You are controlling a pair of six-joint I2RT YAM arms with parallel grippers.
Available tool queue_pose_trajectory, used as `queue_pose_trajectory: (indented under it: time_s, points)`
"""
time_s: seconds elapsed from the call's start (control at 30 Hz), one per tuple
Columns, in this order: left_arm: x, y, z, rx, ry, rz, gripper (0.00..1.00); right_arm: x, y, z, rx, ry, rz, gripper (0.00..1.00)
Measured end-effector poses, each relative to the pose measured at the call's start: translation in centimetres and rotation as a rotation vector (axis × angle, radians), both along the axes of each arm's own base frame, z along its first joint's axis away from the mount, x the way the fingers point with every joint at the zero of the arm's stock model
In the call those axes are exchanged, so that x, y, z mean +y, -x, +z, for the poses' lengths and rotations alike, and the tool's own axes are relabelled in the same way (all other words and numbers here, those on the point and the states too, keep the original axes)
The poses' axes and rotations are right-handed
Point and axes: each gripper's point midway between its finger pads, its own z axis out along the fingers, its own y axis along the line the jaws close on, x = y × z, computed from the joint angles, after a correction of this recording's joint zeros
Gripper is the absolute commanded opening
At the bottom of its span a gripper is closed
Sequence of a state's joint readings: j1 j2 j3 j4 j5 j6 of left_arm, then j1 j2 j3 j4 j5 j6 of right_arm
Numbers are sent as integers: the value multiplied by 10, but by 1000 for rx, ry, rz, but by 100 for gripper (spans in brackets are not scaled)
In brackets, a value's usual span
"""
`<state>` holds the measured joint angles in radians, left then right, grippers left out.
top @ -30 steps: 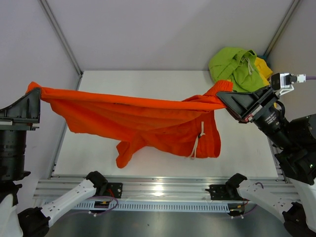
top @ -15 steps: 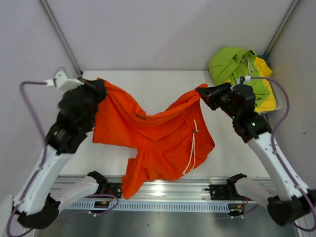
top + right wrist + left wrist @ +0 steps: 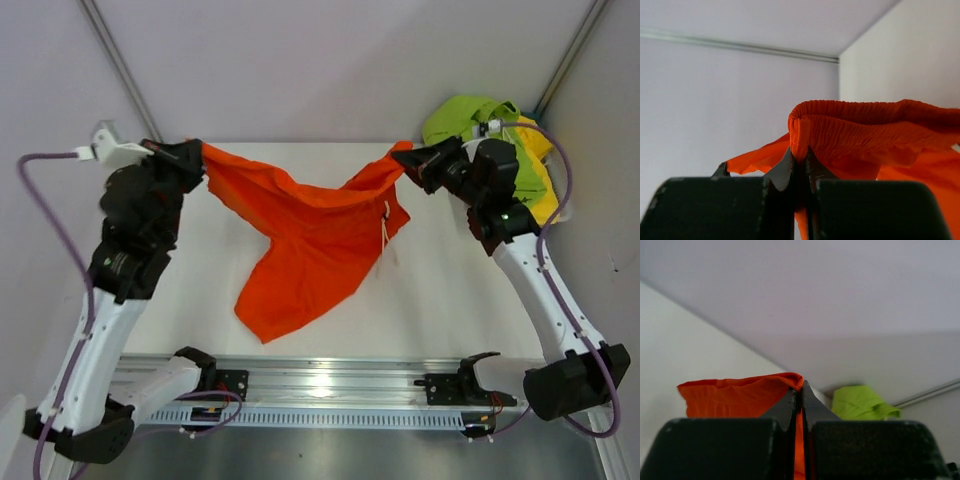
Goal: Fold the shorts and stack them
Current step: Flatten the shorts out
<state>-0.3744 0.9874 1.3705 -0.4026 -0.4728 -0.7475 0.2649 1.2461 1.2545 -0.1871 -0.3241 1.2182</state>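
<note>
Orange shorts (image 3: 310,235) are nipped tight in both my pincers. My left pincer (image 3: 801,386) is closed flat on one thin corner, and my right pincer (image 3: 799,152) is closed on the gathered waistband. Between them the cloth sags like a sling above the far part of the counter (image 3: 450,300). One leg droops down toward the near side and a white drawstring (image 3: 386,228) dangles. Behind my right arm, in the far right corner, lime green shorts (image 3: 468,125) lie heaped against yellow shorts (image 3: 543,205).

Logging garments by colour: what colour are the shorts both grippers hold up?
The shorts are bright orange with a white drawstring; top external view shows it best.
</note>
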Motion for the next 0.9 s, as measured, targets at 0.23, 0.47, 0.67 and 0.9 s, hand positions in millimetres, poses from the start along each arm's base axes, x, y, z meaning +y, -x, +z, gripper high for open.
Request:
queue_pose_trajectory:
  time_s: [0.23, 0.47, 0.67, 0.9]
  points:
    - [23, 102, 100, -358, 76, -92, 0, 1, 72, 92, -276, -53, 112, 0]
    - [40, 178, 134, -548, 108, -154, 0, -10, 164, 148, -452, -114, 184, 0]
    - [44, 209, 154, -620, 107, -190, 0, -32, 228, 198, -579, -171, 180, 0]
    - [41, 212, 171, -633, 104, -213, 0, -40, 232, 212, -597, -188, 137, 0]
